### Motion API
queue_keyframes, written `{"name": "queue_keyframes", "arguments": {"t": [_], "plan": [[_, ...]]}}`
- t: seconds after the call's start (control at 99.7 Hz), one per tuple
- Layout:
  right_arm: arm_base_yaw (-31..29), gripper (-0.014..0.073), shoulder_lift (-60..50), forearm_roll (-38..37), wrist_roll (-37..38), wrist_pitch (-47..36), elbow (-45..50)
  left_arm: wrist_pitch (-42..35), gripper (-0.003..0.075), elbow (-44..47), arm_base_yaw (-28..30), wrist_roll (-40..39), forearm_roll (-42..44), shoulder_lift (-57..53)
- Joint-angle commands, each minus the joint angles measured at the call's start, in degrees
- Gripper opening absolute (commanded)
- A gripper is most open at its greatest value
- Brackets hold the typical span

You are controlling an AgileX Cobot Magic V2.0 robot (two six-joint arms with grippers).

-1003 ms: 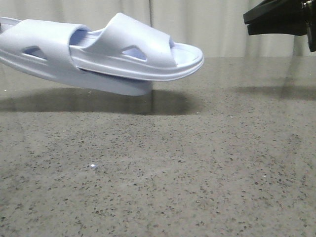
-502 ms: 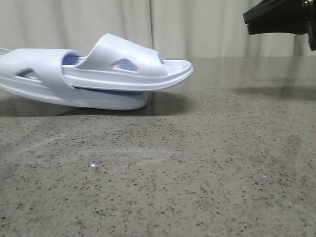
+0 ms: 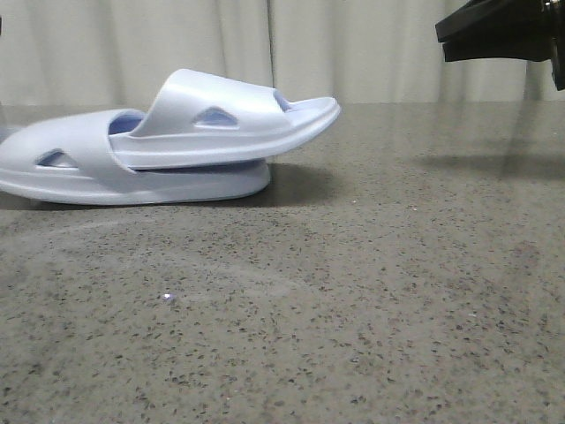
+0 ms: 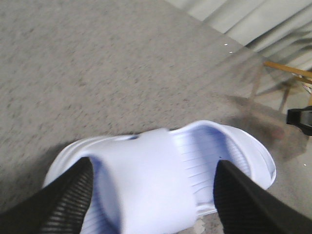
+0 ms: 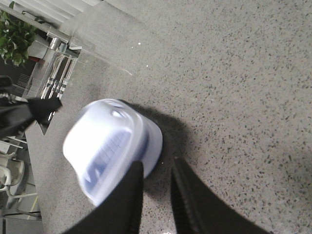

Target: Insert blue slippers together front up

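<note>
The two pale blue slippers lie nested on the table at the left of the front view. The lower slipper [image 3: 88,172] lies flat. The upper slipper [image 3: 229,124] is pushed under its strap, with its toe end sticking out to the right and tilted up. My left gripper [image 4: 153,195] is open above them, its fingers [image 4: 68,200] spread wide to either side of the strap [image 4: 151,180]; it is out of the front view. My right gripper [image 3: 444,41] hangs high at the right, empty, with a narrow gap between its jaws. It sees the slippers' toe end [image 5: 109,146] beyond its fingers [image 5: 131,195].
The speckled grey table [image 3: 353,291] stretches across the front view, with a pale curtain [image 3: 380,53] behind it. A potted plant [image 5: 17,36] and a rack stand off the table's far side. A wooden frame [image 4: 287,73] shows beyond the table edge.
The nested slippers have come down from mid-air and now rest on the table. The left gripper has let go of them. The right gripper has not moved.
</note>
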Motion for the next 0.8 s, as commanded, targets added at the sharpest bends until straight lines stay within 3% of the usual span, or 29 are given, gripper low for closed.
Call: {"name": "queue_keyframes", "arguments": {"t": [0.0, 0.13, 0.171, 0.251, 0.502, 0.652, 0.793], "plan": [[-0.4, 0.0081, -4.36, 2.68, -0.28, 7.28, -1.72, 6.69, 0.044, -5.57, 0.08, -0.2, -2.95, -3.06], [-0.4, -0.006, -7.32, -0.37, -0.28, 6.36, -1.72, 5.81, 0.0288, -10.37, 0.08, -1.55, 1.55, -6.38], [-0.4, -0.0103, -8.51, -1.57, -0.28, 5.38, -1.72, 5.69, 0.0202, -11.36, 0.08, -1.64, 2.39, -7.41], [-0.4, -0.0092, -11.02, -3.46, -0.28, 3.59, -1.72, 3.62, 0.0015, -12.11, 0.08, -1.64, 2.6, -10.35], [0.1, -0.0087, -20.05, -2.61, -0.28, -6.48, 0.71, -13.07, 0.0015, -10.42, -0.77, -1.52, 8.41, -21.95], [2.72, -0.0087, -28.34, -0.33, -0.28, -22.02, 9.12, -25.95, 0.0015, -3.95, -3.37, -1.52, 10.18, -28.8], [8.92, -0.0087, -34.46, 1.46, -1.99, -35.07, 16.55, -37.94, 0.0015, 3.24, -8.32, -1.11, 11.0, -33.24]]}}
